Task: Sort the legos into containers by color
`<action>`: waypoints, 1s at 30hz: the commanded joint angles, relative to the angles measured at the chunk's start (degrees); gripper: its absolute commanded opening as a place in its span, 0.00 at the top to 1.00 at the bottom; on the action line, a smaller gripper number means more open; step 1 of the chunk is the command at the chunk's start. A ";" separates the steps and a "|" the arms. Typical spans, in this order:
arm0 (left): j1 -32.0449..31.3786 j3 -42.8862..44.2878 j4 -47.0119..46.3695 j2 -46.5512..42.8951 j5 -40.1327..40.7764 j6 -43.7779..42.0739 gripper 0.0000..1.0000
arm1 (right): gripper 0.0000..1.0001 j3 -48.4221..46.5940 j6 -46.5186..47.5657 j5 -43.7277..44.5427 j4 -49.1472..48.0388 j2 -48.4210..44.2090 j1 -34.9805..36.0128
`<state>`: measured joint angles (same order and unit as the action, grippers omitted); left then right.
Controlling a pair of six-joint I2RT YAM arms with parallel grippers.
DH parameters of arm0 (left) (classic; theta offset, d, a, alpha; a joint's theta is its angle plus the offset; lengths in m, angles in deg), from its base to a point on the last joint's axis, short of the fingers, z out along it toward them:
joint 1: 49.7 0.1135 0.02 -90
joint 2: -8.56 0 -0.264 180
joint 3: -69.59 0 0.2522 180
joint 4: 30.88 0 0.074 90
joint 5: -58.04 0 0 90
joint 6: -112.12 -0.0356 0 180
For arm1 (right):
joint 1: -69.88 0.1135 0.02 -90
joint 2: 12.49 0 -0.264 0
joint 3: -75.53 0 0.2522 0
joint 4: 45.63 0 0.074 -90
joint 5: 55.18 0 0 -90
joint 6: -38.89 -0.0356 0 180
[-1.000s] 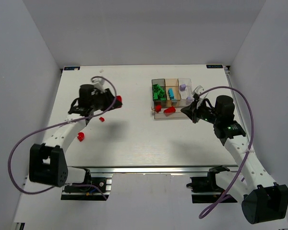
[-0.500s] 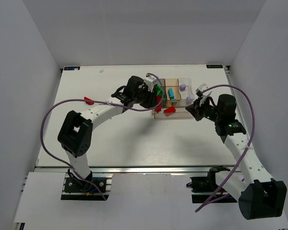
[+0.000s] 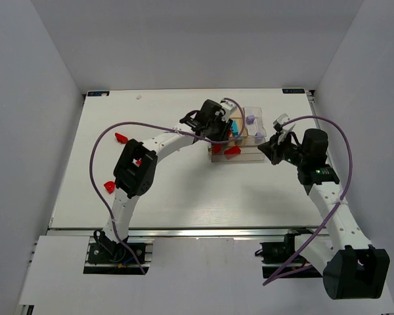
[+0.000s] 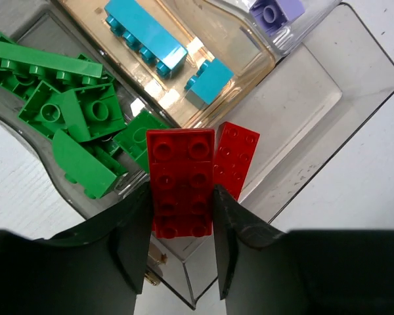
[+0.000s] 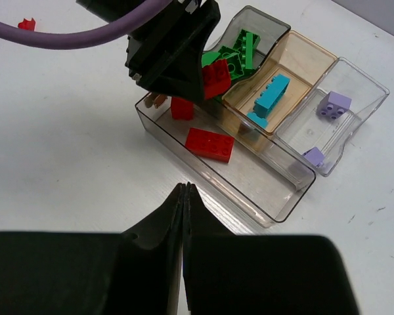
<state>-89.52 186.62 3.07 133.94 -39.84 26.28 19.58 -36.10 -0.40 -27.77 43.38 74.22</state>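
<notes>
My left gripper (image 4: 181, 200) is shut on a red brick (image 4: 181, 180) and holds it over the near end of the tray (image 3: 251, 155), above its long clear compartment (image 4: 315, 111). Another red brick (image 4: 237, 157) lies in that compartment; the right wrist view shows two there (image 5: 210, 144). Green bricks (image 4: 65, 105) fill the smoky compartment and cyan bricks (image 4: 144, 33) lie in the tan one. My right gripper (image 5: 185, 187) is shut and empty, just off the tray. In the top view it (image 3: 265, 149) is at the tray's right end.
Purple bricks (image 5: 333, 105) lie in the clear square compartment. Loose red bricks lie on the table's left part, one farther back, one in the middle and one nearer (image 3: 109, 186). The left arm's purple cable (image 3: 151, 126) arcs over the table's left half.
My left arm has swung from the table's left side to over the tray, carrying the red brick. The right gripper has barely moved and stays shut.
</notes>
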 commanded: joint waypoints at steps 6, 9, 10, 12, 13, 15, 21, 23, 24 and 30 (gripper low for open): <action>-1.41 2.21 2.76 -2.60 1.64 -1.09 0.40 | 0.97 0.27 0.46 -2.83 -0.76 0.55 -1.52; -1.41 1.42 2.23 -3.30 1.73 -1.18 0.40 | 0.96 0.36 0.46 -3.10 -0.76 0.55 -1.70; -1.41 1.07 2.14 -3.56 2.08 -1.26 0.40 | 0.96 0.27 0.46 -3.36 -0.67 0.55 -1.96; -1.41 0.36 2.05 -4.27 2.43 -1.35 0.39 | 0.96 0.36 0.38 -3.54 -0.76 0.64 -2.49; -1.41 -0.16 1.70 -4.70 2.78 -1.35 0.39 | 0.96 0.27 0.38 -3.97 -0.67 0.64 -2.41; -1.41 -1.83 0.74 -7.42 4.62 -0.92 0.39 | 0.95 0.27 0.46 -4.67 -0.58 0.81 -2.58; 3.59 -14.73 -4.54 -21.90 16.74 7.95 1.00 | 0.60 0.10 5.38 -10.91 2.49 1.69 -3.20; 8.31 -17.56 -3.75 -24.56 17.81 12.68 1.00 | 0.52 0.09 5.65 -11.80 2.84 2.30 -3.11; 10.35 -18.87 -2.71 -25.53 18.51 14.54 1.00 | 0.52 0.01 5.65 -11.71 2.76 2.39 -3.11; 26.33 -29.16 1.52 -28.70 20.09 29.55 0.35 | 0.48 -0.17 4.86 -9.95 2.67 3.01 -3.19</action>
<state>-68.38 161.61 0.31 105.31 -23.17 44.86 19.60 -31.62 -9.52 -24.71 46.29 71.34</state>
